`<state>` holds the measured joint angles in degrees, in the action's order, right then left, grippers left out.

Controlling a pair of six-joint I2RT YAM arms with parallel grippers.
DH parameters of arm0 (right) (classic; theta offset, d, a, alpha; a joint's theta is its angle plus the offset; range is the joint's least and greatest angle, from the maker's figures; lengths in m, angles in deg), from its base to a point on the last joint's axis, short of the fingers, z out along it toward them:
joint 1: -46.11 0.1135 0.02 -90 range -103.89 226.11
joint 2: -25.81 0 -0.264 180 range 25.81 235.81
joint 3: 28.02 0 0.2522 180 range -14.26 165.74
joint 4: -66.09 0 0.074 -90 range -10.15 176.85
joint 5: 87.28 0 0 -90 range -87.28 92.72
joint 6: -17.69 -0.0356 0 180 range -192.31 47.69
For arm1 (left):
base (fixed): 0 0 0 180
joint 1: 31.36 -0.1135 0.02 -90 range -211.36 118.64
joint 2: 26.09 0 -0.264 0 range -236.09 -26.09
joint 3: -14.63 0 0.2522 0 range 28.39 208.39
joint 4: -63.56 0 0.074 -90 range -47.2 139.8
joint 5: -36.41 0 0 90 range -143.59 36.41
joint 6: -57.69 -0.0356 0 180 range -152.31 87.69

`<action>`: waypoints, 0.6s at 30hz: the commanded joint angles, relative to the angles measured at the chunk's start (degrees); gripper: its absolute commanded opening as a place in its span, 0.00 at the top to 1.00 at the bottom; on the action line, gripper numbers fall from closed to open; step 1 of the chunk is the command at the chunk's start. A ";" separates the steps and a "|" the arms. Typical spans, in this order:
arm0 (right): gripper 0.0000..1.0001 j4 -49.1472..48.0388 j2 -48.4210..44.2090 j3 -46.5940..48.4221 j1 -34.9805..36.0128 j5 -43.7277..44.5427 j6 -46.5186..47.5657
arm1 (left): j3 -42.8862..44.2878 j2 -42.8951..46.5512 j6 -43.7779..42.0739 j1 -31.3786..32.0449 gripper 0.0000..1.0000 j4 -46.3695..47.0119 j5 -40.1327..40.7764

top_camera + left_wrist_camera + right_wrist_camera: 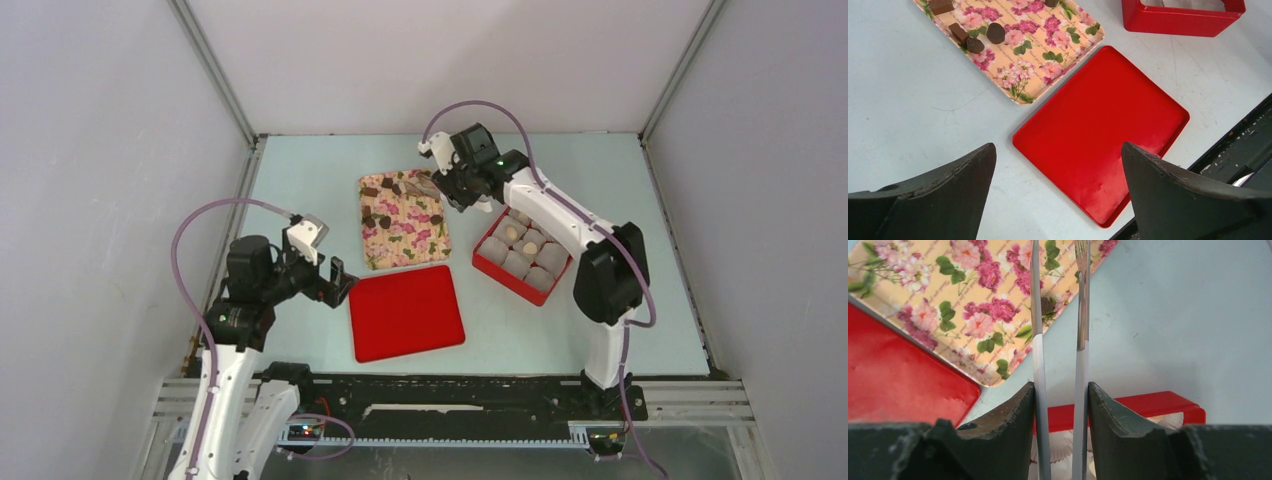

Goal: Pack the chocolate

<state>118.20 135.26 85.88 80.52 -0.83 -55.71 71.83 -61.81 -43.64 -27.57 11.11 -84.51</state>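
Overhead first: one floral tray (405,235) lay mid-table (300,180) towards the far edge. One red lid (405,312) lay just beside the tray's near edge. One red box (493,266) stood towards the table's right edge.

That view looked into the box. It was packed with grey-white paper cups (520,263), too crowded for a sure count. Two pale tan lumps sat in the cups, and dark chocolate (371,190) lay scattered on the tray, mostly along its far and left edges.

The right gripper (445,190) hung over the tray's far right corner. The left gripper (338,283) hung off the lid's left edge.

The left wrist view gave the cleaner count: five dark pieces on the tray, three bunched together, two at the frame's top edge. Its own claw (1058,146) gaped wide with nothing between the fingers, above the lid (1098,130). The box's outer wall (1178,21) and a sliver of its inside showed there.

Only the right wrist view showed the tool clearly. The right claw (1060,385) was pinched narrow on a pair of metal tongs (1037,315), the two blades reaching out over the tray's edge. A dark patch sat between the blades, and I could not tell if it was chocolate. The box rim (1143,407) and white cups showed below.
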 commanded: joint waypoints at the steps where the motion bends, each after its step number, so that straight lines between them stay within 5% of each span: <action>1: 0.57 -1.18 3.99 6.22 -0.39 2.00 -2.07 | -0.90 1.35 1.73 -0.99 0.02 1.59 -2.21; 18: 0.58 -1.88 11.59 9.57 -1.47 3.55 -2.03 | -0.90 1.02 1.86 -1.78 0.02 1.81 -2.52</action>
<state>118.75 145.64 91.93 79.45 1.62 -57.26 71.83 -60.85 -42.79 -28.64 11.52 -85.58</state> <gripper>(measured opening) 0.430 0.985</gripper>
